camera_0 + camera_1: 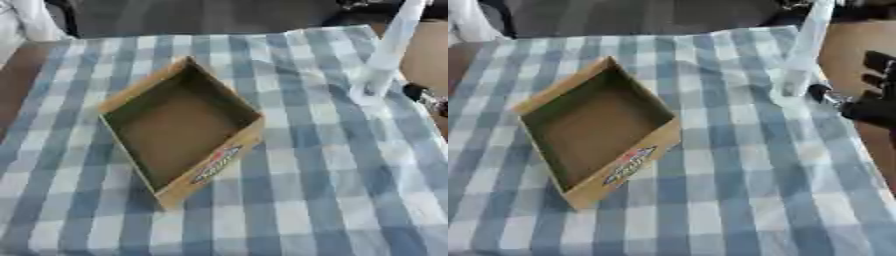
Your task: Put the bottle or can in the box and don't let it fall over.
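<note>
A clear plastic bottle (385,55) stands at the upper right of the frame on the blue-checked surface (332,190), its long axis leaning up toward the top edge, where its upper end is cut off. Well apart from it, left of centre, lies the open cardboard box (179,130), turned cornerwise. The right eye view shows more of the right hand (875,102), black at the right edge beside the bottle's base and not touching it, fingers straight and partly cut off.
</note>
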`<state>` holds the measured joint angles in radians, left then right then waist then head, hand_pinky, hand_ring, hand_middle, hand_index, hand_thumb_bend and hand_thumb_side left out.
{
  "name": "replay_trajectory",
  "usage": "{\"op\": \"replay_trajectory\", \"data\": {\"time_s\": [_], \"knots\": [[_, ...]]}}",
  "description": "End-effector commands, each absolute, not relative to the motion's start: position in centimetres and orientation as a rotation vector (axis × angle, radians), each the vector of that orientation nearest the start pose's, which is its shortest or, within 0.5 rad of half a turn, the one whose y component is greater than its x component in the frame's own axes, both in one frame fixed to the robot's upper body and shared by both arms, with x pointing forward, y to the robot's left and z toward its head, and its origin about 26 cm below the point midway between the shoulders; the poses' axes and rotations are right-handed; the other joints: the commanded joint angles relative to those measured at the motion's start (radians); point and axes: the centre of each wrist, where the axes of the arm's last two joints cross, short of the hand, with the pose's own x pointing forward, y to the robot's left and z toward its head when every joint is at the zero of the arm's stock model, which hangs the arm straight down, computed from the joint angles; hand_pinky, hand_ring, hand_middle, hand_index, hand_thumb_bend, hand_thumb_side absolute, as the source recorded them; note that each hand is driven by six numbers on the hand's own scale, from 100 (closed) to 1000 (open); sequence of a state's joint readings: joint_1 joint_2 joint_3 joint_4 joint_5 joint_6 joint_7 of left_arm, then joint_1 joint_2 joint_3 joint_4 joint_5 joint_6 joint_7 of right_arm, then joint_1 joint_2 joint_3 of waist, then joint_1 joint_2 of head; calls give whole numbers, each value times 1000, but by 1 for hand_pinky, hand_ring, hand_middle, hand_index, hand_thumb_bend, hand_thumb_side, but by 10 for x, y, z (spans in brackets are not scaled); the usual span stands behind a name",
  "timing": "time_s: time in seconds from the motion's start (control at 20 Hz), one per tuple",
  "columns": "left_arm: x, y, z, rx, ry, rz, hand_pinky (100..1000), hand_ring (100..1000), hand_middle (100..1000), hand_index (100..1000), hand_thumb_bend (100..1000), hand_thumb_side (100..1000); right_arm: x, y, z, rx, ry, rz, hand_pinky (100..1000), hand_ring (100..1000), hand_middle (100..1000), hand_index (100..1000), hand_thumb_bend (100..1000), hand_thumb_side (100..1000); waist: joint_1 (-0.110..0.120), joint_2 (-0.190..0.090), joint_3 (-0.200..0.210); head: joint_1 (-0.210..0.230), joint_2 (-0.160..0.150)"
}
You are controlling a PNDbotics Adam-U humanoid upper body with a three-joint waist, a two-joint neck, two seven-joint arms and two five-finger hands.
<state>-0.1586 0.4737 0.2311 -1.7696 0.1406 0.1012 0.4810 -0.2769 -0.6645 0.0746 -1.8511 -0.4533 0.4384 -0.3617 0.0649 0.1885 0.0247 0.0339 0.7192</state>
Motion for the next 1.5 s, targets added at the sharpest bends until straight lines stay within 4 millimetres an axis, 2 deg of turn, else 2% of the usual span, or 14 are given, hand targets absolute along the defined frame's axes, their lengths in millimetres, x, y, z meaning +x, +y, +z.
{"op": "replay_trajectory", "data": {"time_s": [0.05,0.55,0.9,1.15,1.3,1.5], "knots": [[296,384,163,746,-1921,293,917,875,784,797,567,236,313,-316,200,-325,-1664,109,1000,1000,966,951,569,100,-1,-17,-1,1,-2],[296,383,162,746,-1918,294,917,875,784,796,568,237,318,-316,198,-321,-1644,112,1000,1000,965,956,582,100,0,-13,0,-6,-13],[297,382,160,735,-1913,287,917,875,784,796,568,239,345,-321,196,-293,-1591,114,1000,1000,959,963,596,100,6,-11,4,-18,-27],[297,382,160,734,-1913,286,917,875,784,796,568,239,351,-324,193,-287,-1588,119,1000,1000,959,963,596,100,6,-10,5,-19,-29],[298,379,158,716,-1911,284,917,876,784,796,567,243,363,-327,200,-280,-1590,110,1000,1000,962,964,601,100,15,1,20,-42,-45],[298,379,157,712,-1912,291,917,876,784,796,565,246,383,-329,209,-268,-1600,97,1000,1000,963,964,603,100,19,14,21,-42,-56]]}}
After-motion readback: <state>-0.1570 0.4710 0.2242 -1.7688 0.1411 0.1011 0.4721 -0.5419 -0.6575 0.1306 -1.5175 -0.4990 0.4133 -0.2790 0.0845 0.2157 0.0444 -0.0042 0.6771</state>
